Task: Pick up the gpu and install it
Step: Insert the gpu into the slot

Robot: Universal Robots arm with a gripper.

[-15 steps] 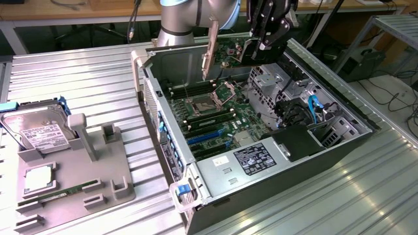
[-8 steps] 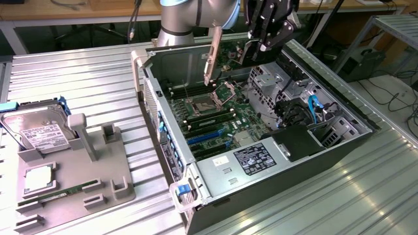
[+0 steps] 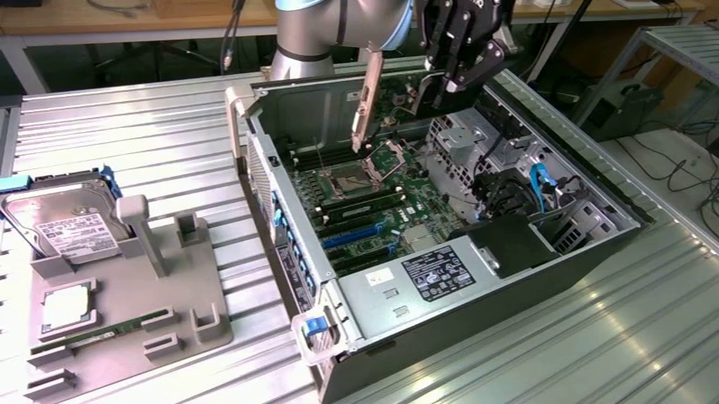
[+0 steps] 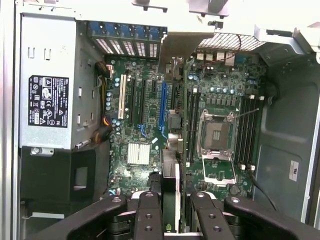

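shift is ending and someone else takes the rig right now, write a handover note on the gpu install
Hand: shut on the thin flat black gpu card with a silvery metal bracket, which is gripped edge-on.
Where: the card hangs over the open grey computer case, above the green motherboard, with the bracket end pointing toward the case wall with the slot openings.
Done: the card has been picked up and brought over the case.
Left: the card is not yet seated in a slot.
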